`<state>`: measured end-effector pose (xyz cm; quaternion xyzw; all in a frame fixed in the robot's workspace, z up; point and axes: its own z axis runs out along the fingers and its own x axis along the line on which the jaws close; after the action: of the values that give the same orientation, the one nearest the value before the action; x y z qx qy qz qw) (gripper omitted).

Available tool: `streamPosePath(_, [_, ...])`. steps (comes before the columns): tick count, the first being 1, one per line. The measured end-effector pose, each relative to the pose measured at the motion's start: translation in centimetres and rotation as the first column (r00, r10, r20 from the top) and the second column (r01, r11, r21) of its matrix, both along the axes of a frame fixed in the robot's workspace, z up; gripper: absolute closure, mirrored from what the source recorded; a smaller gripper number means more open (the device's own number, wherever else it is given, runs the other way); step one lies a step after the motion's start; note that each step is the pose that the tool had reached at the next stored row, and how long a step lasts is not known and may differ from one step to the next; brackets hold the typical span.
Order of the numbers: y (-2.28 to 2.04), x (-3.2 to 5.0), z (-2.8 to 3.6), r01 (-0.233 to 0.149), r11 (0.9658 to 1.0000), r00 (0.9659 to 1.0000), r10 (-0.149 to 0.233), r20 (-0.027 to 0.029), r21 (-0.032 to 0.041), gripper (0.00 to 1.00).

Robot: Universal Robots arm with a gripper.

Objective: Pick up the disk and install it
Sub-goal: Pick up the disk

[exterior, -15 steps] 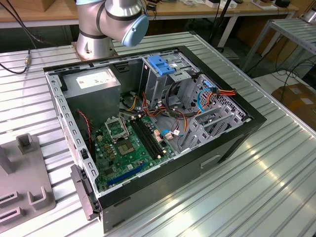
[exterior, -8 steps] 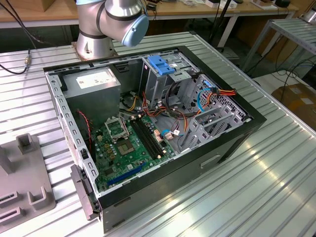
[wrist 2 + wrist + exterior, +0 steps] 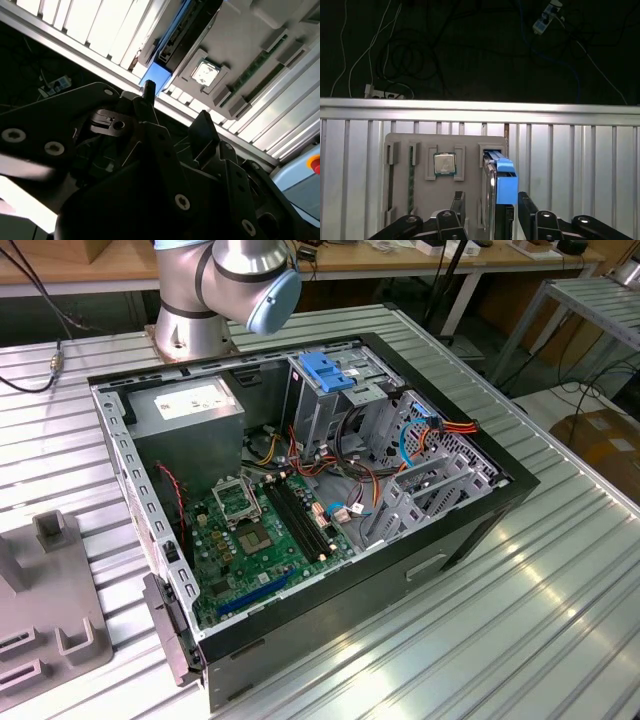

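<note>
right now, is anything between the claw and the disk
Nothing visible. In the first wrist view the open claw faces the disk, which stands on edge in a slot of the grey holder, with no cable or part between them.

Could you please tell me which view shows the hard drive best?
The first wrist view: the dark-grey rectangular metal disk with blue plastic rails stands on edge, centred, between the fingers of the open end effector. The second wrist view shows it obliquely, beyond the end effector.
</note>
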<state>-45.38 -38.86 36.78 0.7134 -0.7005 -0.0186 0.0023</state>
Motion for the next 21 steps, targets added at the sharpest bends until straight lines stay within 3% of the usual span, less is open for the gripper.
streamPosePath(7, [-0.01, 0.01, -0.99, 0.006, 1.0, 1.0, -0.006, 0.0077, -0.0001, 0.45])
streamPosePath(8, [-0.01, 0.01, -1.2, 0.009, 1.0, 0.9999, -0.009, 0.0093, 0.0, 0.38])
streamPosePath(9, [-0.01, 0.01, -1.29, 0.009, 1.0, 0.9999, -0.009, 0.0097, -0.0001, 0.38])
streamPosePath(21, [-0.01, 0.01, -1.35, 0.009, 1.0, 0.9999, -0.009, 0.0098, 0.0033, 0.38])
